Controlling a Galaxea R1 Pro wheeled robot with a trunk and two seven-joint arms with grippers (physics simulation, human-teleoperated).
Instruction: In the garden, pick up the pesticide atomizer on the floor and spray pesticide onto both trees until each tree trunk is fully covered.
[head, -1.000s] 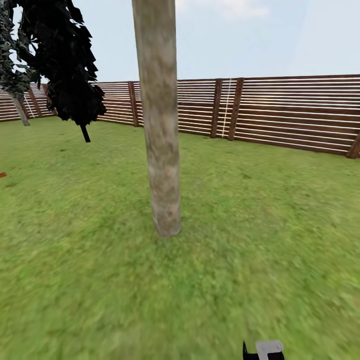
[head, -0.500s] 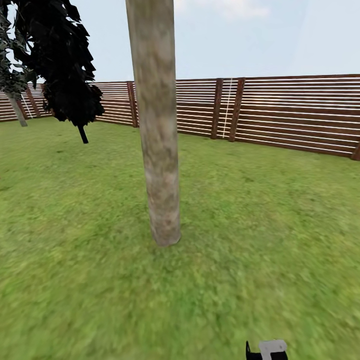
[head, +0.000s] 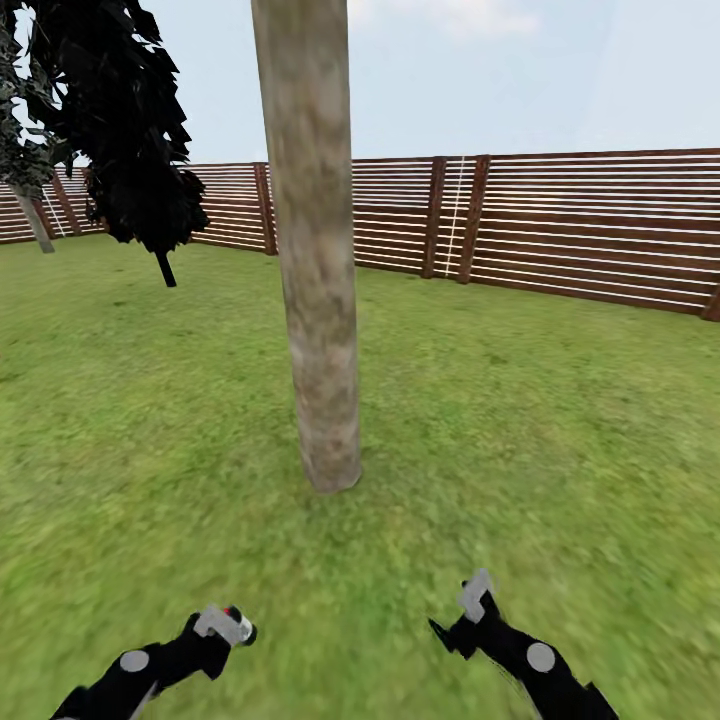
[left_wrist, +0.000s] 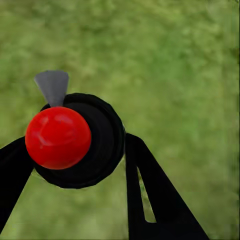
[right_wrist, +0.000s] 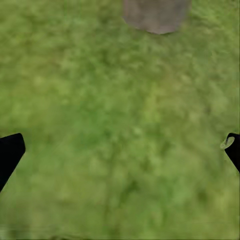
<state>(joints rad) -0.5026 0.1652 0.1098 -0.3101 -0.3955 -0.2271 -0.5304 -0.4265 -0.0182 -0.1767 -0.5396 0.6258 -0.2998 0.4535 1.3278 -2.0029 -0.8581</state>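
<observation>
Both arms have risen into the bottom of the head view since half a second ago, while the tree trunk (head: 320, 300) stands unchanged at frame centre on the grass (head: 560, 420). Left gripper (head: 228, 625) at lower left is clenched around the pesticide atomizer (left_wrist: 75, 140), its red spot showing. Right gripper (head: 470, 610) at lower right hangs released over the lawn.

A thick mottled beige-grey tree trunk (head: 318, 250) rises from the grass floor (head: 560, 420) near the middle, its base planted ahead of both arms. Behind it runs a brown horizontal-slat wooden fence (head: 580, 225). A black-foliaged narrow tree (head: 120, 130) stands at far left. Low down, the left gripper (head: 225, 628) carries the pesticide atomizer (head: 232, 622), black and white with a red spot; the right gripper (head: 472, 606) hangs over grass, well apart from it.
</observation>
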